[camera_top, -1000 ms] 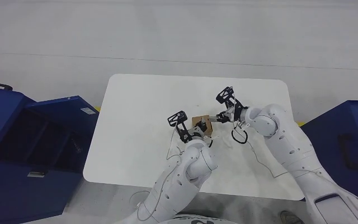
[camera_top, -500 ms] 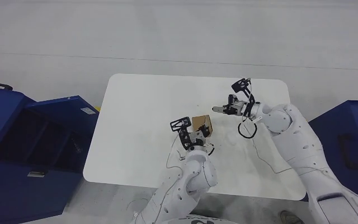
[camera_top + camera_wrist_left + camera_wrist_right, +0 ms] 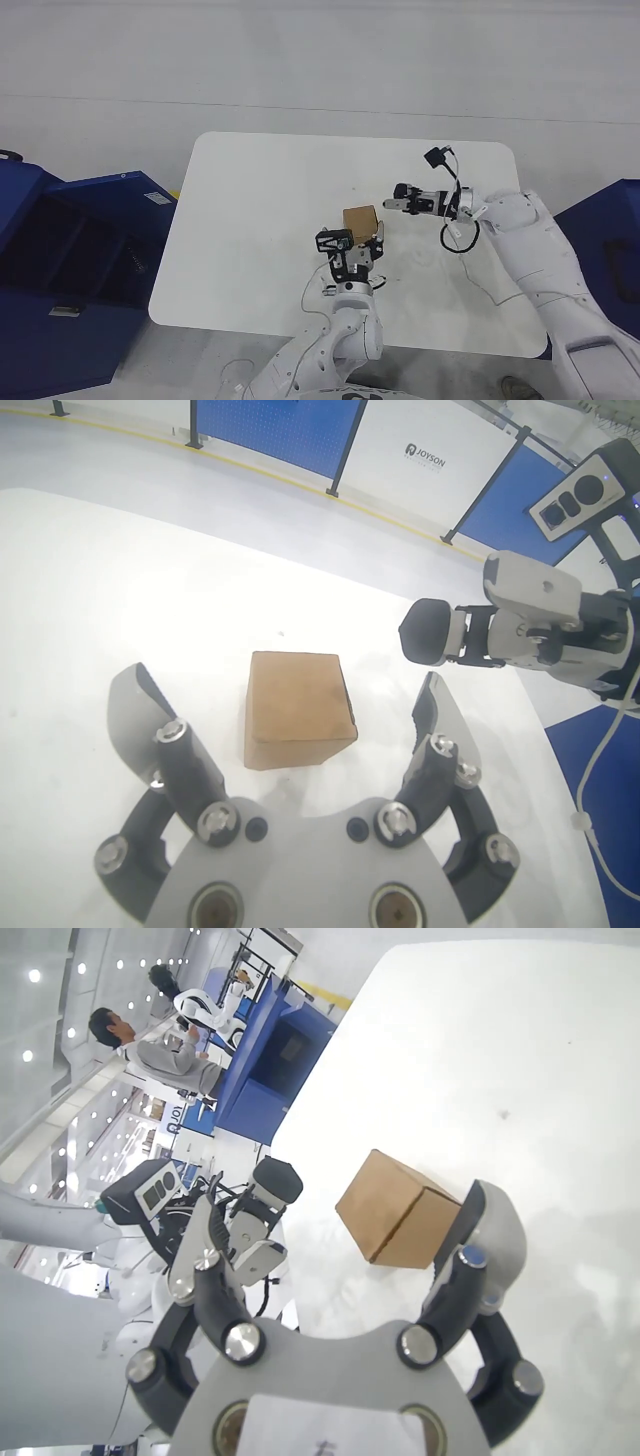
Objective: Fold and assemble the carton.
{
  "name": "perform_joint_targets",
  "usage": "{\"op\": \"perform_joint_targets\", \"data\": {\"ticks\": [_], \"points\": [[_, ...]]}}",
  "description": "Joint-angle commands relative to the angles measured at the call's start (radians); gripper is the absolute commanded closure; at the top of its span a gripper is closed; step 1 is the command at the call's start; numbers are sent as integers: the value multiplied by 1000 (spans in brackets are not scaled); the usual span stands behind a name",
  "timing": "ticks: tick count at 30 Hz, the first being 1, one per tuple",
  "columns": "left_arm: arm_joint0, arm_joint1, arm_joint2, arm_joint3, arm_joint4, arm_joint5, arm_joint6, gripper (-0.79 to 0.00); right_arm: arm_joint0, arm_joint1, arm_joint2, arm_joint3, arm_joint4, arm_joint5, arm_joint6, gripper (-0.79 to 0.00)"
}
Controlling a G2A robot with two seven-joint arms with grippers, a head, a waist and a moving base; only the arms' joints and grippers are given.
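A small brown carton [image 3: 360,218], folded into a closed cube, stands free on the white table [image 3: 250,200]. My left gripper [image 3: 352,246] sits just on the near side of it, open and empty. In the left wrist view the carton [image 3: 295,707] stands a little beyond the spread fingers of the left gripper [image 3: 281,685]. My right gripper [image 3: 392,203] hovers to the carton's right, a short gap away, also open. The right wrist view shows the carton [image 3: 390,1208] ahead of the right gripper [image 3: 345,1218], with one finger [image 3: 480,1218] overlapping its edge.
A large blue bin [image 3: 80,250] stands off the table's left side and another blue bin [image 3: 615,235] at the right. The white table spreads bare to the left of and behind the carton. A cable [image 3: 455,235] hangs from the right arm.
Both grippers were at the carton a second ago. The right one has drawn back to the right and the left one toward the table's near edge, leaving the carton standing alone.
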State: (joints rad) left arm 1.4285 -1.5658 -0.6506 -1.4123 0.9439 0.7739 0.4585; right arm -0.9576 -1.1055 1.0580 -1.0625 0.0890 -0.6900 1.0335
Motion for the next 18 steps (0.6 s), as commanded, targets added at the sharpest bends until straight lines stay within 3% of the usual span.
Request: {"op": "perform_joint_targets", "data": {"ticks": [1,4,8,14,18], "points": [[-17,-1,20,42,43,7,-10,-785,0,-1,2,26,83,34,17,-785],[-57,-2,51,107,70,11,-35,-785,13,-12,-4,80,241,88,61,-785],[-72,7,61,186,65,-56,-41,-785,57,-28,-25,190,370,137,154,-785],[-64,21,59,212,112,-102,-72,-785,109,-58,-76,305,424,178,220,-785],[-64,14,51,226,121,-66,-61,-785,136,-80,-113,351,426,180,228,-785]]}}
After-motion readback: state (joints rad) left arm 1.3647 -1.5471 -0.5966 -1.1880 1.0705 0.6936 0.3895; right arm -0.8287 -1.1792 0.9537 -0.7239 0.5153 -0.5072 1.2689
